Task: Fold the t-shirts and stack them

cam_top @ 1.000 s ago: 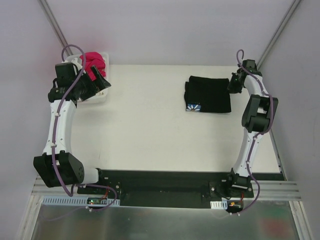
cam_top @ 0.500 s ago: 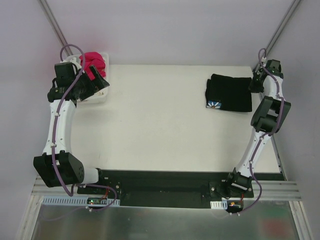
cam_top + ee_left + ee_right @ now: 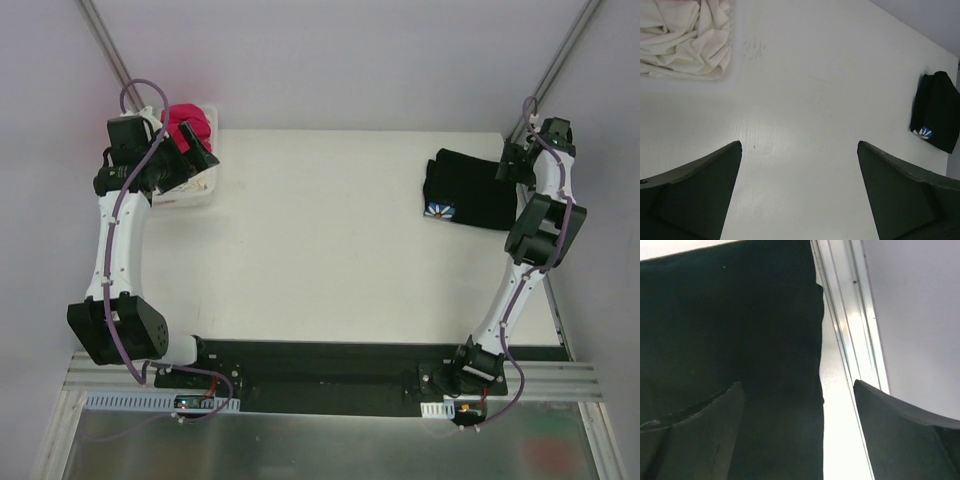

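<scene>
White counter [image 3: 320, 240] spreads wide between the far-left basket [image 3: 196, 194], holding the magenta t-shirt [image 3: 188, 122] and cream t-shirt [image 3: 685, 35], and the folded black t-shirt [image 3: 468, 190] by the right-edge rail [image 3: 845, 315]. Left claw [image 3: 800, 145] gapes above the counter; right claw [image 3: 799, 382] gapes over the black t-shirt's edge.

Spread end effector [image 3: 799, 145] above table [image 3: 815, 100]; cream t-shirt [image 3: 687, 35], black t-shirt [image 3: 940, 115] apart.

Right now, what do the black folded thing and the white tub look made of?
Black t-shirt: soft matte cloth, likely cotton knit; it folds flat with limp edges. White basket: probably smooth rigid plastic, going by its straight, even rim.
</scene>
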Motion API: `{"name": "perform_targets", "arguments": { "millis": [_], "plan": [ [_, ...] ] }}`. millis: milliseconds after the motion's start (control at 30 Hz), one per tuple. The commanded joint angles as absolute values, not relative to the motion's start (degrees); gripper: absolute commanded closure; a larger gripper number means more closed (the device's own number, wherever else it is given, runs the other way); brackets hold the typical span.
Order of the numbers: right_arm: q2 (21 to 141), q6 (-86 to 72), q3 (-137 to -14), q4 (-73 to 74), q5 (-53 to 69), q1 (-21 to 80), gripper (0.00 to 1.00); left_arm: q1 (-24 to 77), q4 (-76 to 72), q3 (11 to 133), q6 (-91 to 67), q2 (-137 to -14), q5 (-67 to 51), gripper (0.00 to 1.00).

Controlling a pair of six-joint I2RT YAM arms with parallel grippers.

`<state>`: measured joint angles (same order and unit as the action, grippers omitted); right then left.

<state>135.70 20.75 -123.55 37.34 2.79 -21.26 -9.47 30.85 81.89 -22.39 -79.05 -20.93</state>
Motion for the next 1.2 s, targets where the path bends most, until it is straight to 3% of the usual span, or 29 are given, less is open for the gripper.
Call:
{"name": "perform_targets", "arguments": {
  "millis": [0, 133, 367, 500, 700, 967, 1167],
  "plan": [
    [127.2, 21.45, -125.16, 39.64, 0.62, -21.53, 0.04, -9.93, 30.41, 87.27, -20.57, -79.89, -25.4, 0.01],
    [112.2, 17.94, -122.0, 38.93, 4.73, -21.53, 0.04, -9.93, 32.08, 89.29, -19.34, -79.02, -24.0, 0.01],
    [86.46, 7.22, -105.06, 34.81, 26.16, -21.18, 0.04, -9.93, 36.82, 89.12, -15.03, -74.01, -17.23, 0.01],
    [71.25, 1.15, -84.28, 27.63, 36.55, -20.92, 0.04, -9.93, 39.81, 89.83, -15.73, -73.83, -19.5, 0.01],
    [52.33, -3.43, -63.65, 26.8, 37.0, -20.48, 0.04, -9.84, 40.08, 81.41, -16.96, -67.86, -20.56, 0.01],
    [41.75, -7.55, -44.23, 23.38, 35.33, -20.39, 0.04, -9.93, 39.02, 70.67, -19.15, -58.72, -19.69, 0.01],
    [45.69, -8.62, -44.82, 21.45, 36.65, -20.39, 0.04, -9.84, 37.97, 66.1, -19.16, -55.64, -18.02, 0.01]
  ]
}}
